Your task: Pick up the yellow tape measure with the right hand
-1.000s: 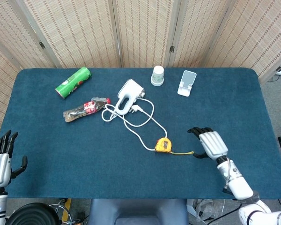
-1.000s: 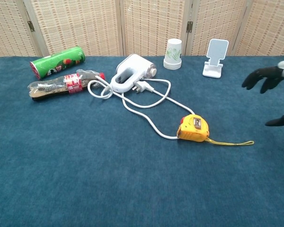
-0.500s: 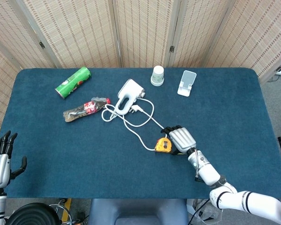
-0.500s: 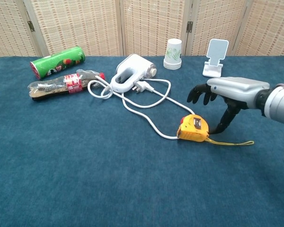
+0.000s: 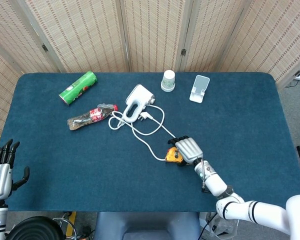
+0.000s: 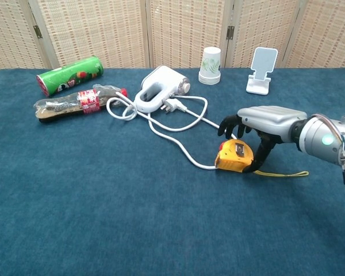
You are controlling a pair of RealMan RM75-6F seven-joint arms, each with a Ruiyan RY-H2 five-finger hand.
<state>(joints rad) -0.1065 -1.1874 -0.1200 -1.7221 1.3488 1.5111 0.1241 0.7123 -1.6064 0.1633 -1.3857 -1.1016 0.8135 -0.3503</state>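
Chest view: right hand [image 6: 259,123], fingers spread, over yellow tape measure [image 6: 235,156] beside white cord [image 6: 178,144] of hand mixer [image 6: 160,89].

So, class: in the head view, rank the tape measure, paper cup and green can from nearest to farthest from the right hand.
1. Tape measure, under the right hand.
2. Paper cup, far edge, centre.
3. Green can, far left.

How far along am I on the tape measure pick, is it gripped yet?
Approach looks done: the right hand is over the yellow tape measure, thumb down at its right end, fingers arched above it. In hand: closing the grip; the fingers look apart, not yet clamped. Left: close and lift; the tape measure sits on the table, its strap trailing right. The left hand waits open at the table edge.
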